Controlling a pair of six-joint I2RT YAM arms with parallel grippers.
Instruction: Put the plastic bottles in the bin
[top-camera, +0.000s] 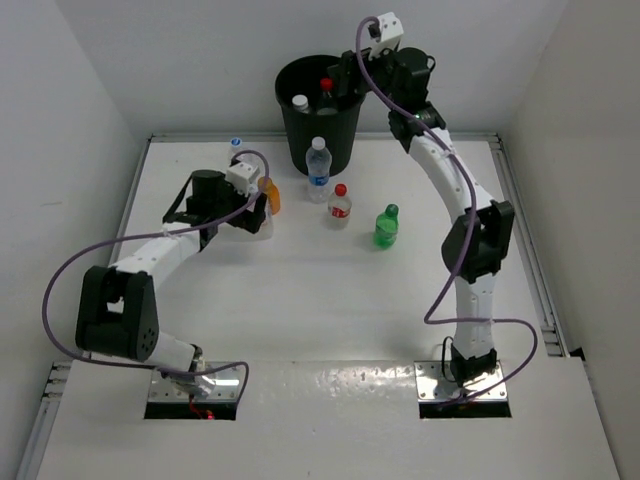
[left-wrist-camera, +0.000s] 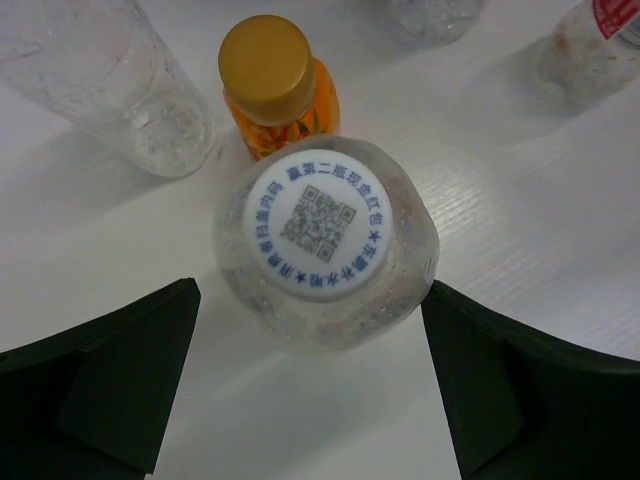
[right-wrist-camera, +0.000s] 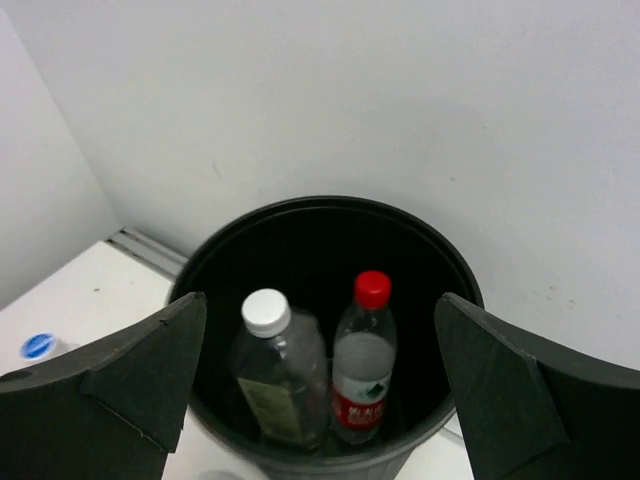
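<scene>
The black bin (top-camera: 338, 135) stands at the back and holds a white-capped clear bottle (top-camera: 300, 101) and a red-capped one (top-camera: 326, 85). My right gripper (top-camera: 346, 76) hangs open and empty above the bin's rim (right-wrist-camera: 330, 202), with both bottles below it (right-wrist-camera: 268, 312) (right-wrist-camera: 372, 290). My left gripper (top-camera: 262, 214) is open around a clear bottle with a printed white cap (left-wrist-camera: 322, 222), which stands on the table. The orange bottle (left-wrist-camera: 275, 90) stands just beyond it. A white-capped bottle (top-camera: 318, 166), a red-capped bottle (top-camera: 340, 205) and a green bottle (top-camera: 387, 226) stand mid-table.
A blue-capped bottle (top-camera: 236, 146) stands near the back left wall and also shows in the right wrist view (right-wrist-camera: 38, 346). It stands left of the orange one. White walls close in the table at the back and on both sides.
</scene>
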